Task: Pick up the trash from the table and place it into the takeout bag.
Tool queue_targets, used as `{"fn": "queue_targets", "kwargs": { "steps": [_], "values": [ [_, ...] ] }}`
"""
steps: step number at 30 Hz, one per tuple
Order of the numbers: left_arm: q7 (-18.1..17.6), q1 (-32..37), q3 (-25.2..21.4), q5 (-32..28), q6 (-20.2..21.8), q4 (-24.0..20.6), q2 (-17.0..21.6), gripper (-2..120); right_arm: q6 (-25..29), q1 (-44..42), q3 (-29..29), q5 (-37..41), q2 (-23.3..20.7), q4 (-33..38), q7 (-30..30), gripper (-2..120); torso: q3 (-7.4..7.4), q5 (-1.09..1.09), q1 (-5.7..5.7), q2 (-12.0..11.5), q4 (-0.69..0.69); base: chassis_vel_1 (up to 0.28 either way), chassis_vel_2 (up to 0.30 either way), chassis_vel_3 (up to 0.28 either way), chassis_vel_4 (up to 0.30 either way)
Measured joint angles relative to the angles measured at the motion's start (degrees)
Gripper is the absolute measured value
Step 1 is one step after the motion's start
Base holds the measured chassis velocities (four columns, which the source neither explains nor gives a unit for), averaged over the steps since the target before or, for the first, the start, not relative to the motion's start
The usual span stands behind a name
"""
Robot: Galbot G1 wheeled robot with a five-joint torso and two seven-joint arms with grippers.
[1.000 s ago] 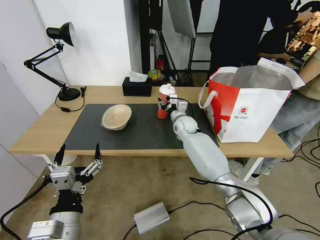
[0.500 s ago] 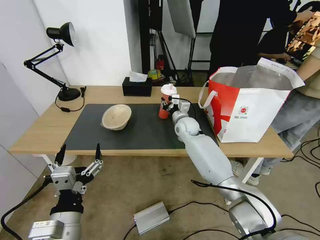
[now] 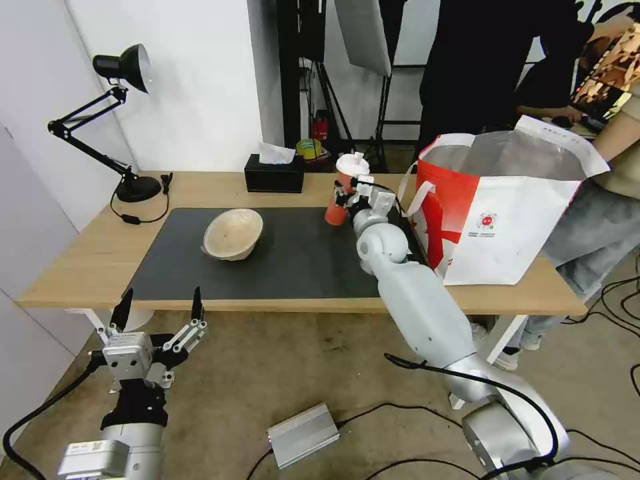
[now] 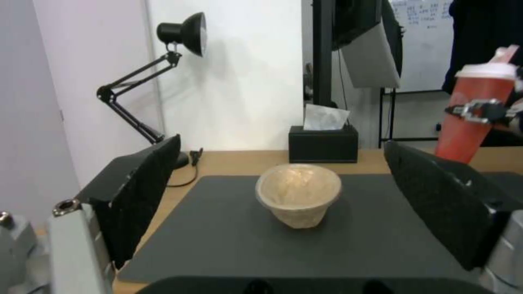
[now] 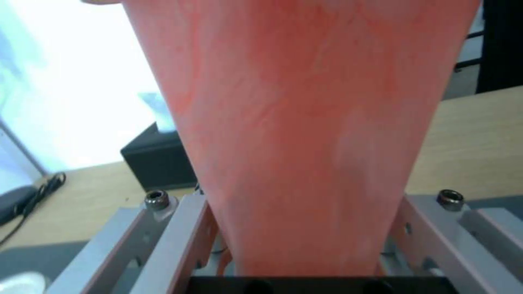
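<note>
Now the right gripper (image 3: 344, 198) squeezes the tall red cup with a white lid (image 3: 343, 189), holding it tipped above the dark grey mat, near the big white-and-red bag with shiny foil inside (image 3: 507, 213). It should go high over the bag's edge, then let go gently. The left gripper (image 3: 159, 313) hangs open in front of the light wooden table (image 3: 73, 260). The beige bowl (image 3: 233, 233) waits.

Light-wood table (image 3: 93, 257), grey mat (image 3: 280, 257) (beige bowl (image 3: 233, 233)), lamp (image 3: 120, 120), tissue box (image 3: 274, 175), bag (image 3: 507, 213)
</note>
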Motion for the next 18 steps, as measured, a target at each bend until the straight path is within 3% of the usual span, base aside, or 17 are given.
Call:
{"fn": "queue_targets", "kwargs": {
  "steps": [18],
  "values": [
    [-0.1,-1.2,-0.1,-0.3,0.0,1.0,0.2,100,-3.0,0.2,-0.2,12.6,-5.9,14.8,8.4,30,0.0,0.0,0.0,0.0,0.0,0.0,0.0,0.0,0.0]
  ]
}}
